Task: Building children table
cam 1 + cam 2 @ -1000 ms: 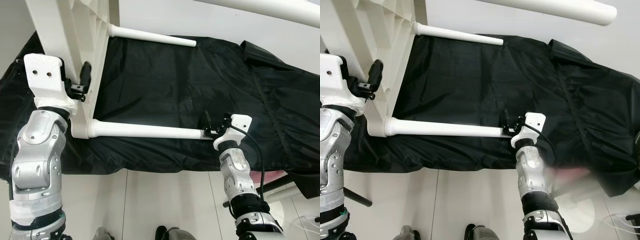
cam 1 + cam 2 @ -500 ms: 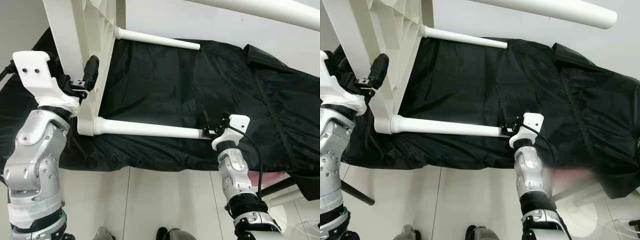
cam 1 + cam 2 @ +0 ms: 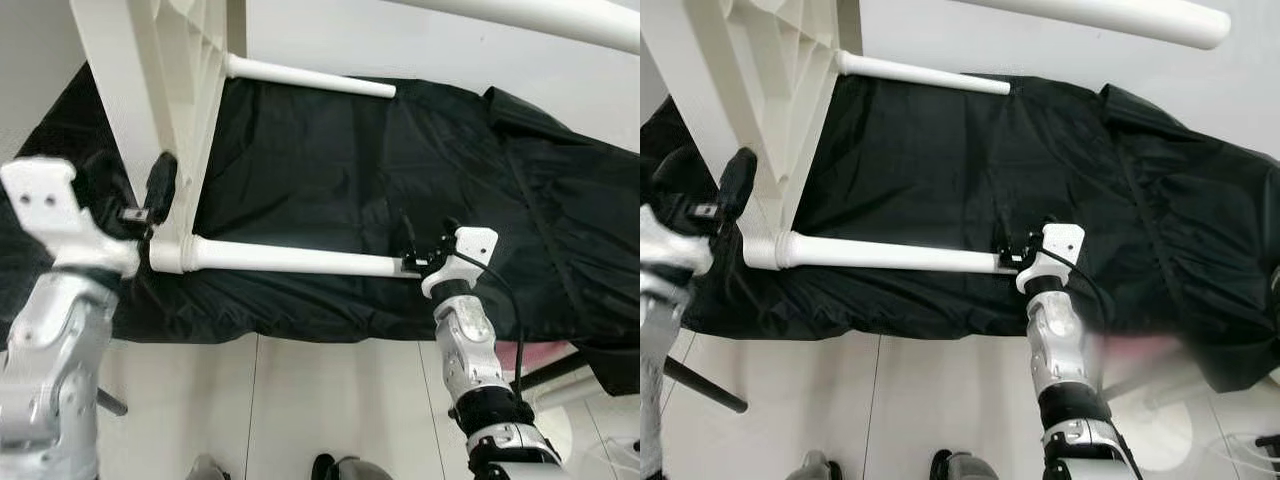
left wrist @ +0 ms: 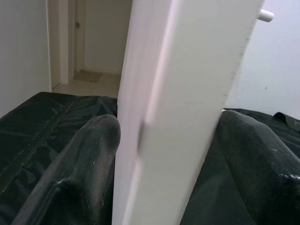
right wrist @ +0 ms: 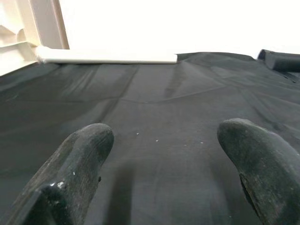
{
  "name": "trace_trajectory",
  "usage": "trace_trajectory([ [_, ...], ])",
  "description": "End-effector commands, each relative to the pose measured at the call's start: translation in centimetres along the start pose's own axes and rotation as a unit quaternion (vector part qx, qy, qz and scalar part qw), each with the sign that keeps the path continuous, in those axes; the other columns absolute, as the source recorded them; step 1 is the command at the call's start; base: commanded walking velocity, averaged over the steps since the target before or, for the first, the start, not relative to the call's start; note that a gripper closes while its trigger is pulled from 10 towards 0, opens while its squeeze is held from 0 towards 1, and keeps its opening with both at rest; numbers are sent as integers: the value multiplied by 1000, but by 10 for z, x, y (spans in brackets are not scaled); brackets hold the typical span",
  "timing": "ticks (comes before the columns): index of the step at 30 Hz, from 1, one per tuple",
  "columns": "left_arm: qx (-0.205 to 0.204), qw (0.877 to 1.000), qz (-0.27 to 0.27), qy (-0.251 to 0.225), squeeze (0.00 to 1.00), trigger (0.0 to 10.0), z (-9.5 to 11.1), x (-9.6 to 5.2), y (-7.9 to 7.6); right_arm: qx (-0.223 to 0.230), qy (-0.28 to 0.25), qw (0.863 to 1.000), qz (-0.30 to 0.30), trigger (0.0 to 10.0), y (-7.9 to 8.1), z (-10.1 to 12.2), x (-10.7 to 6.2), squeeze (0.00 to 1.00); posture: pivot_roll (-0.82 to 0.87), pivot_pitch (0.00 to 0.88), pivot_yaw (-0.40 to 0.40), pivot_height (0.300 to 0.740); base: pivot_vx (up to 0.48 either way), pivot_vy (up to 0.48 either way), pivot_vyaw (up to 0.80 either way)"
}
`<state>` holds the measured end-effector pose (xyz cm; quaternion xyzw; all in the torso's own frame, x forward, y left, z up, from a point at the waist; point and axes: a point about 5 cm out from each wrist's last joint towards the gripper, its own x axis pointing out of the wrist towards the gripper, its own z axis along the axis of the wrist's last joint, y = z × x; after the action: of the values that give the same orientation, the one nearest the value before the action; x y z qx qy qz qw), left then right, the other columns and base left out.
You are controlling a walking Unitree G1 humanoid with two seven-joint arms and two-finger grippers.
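Left gripper [image 3: 150,200] has moved along the white tabletop [image 3: 160,90] edge, fingers [image 4: 93,154] straddling the panel, contact unclear. Tabletop stands tilted on its side over the black-covered bed [image 3: 330,200]. Right gripper [image 3: 418,250] sits at the near leg [image 3: 290,259] tip, fingers spread wide, gripping nothing.

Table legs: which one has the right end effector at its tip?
The near leg, lying low across the black cover. The right end effector sits at its free end; the far leg runs along the cover's back edge.
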<state>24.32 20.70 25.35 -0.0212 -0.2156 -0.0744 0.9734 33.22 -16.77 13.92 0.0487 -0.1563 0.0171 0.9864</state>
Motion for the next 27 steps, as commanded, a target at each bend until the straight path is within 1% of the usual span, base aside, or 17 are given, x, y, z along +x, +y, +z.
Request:
trace_trajectory([
  [1,22,996,-87,-16,0,10000,6,-7,-9,-5,1,1000,-4,10000,-3,-2,-3,0,114,141,-112,740,0,0,0],
  [3,22,994,-106,-17,0,10000,8,-15,-14,-5,4,1000,-2,10000,-2,-3,-2,0,121,141,-116,740,0,0,0],
  [7,27,993,-112,-16,0,10000,7,-18,-15,-4,5,1000,0,10000,-1,-4,-2,0,126,141,-118,740,0,0,0],
  [8,31,990,-141,-6,0,10000,3,-27,-19,-4,7,1000,3,10000,1,-5,-2,0,129,138,-118,740,0,0,0],
  [10,31,990,-141,-6,0,10000,3,-27,-19,-4,7,1000,3,10000,1,-5,-2,0,129,138,-118,740,0,0,0],
  [11,33,988,-151,-2,0,10000,2,-30,-20,-4,7,1000,5,10000,2,-5,-2,0,129,138,-118,740,0,0,0],
  [12,28,985,-170,14,0,10000,-2,-36,-22,-4,8,1000,5,10000,3,-6,-2,0,130,138,-118,740,0,0,0],
  [13,28,985,-170,14,0,10000,-2,-36,-22,-4,8,1000,5,10000,3,-6,-2,0,130,138,-118,740,0,0,0],
  [14,18,974,-217,60,0,10000,-15,-49,-26,-5,9,1000,10,10000,4,-6,-2,0,135,136,-118,740,0,0,0],
  [16,14,967,-240,84,0,10000,-22,-56,-28,-7,9,1000,13,10000,5,-6,-2,0,135,136,-118,740,0,0,0],
  [19,24,961,-258,100,0,10000,-28,-61,-31,-9,8,1000,17,10000,7,-6,-2,0,137,127,-119,740,0,0,0],
  [21,50,960,-258,96,0,10000,-30,-62,-30,-10,6,1000,19,10000,8,-6,-2,0,136,125,-120,740,0,0,0],
  [22,56,962,-250,96,0,10000,-32,-62,-29,-11,5,1000,19,10000,8,-5,-2,0,136,125,-120,740,0,0,0],
  [24,47,958,-261,109,0,10000,-37,-63,-31,-11,3,1000,20,10000,9,-4,-1,0,135,120,-122,740,0,0,0],
  [26,47,958,-261,109,0,10000,-37,-63,-31,-11,3,1000,20,10000,9,-4,-1,0,135,120,-122,740,0,0,0],
  [27,43,957,-262,115,0,10000,-41,-64,-31,-13,0,1000,19,10000,9,-3,-1,0,135,117,-124,740,0,0,0],
])
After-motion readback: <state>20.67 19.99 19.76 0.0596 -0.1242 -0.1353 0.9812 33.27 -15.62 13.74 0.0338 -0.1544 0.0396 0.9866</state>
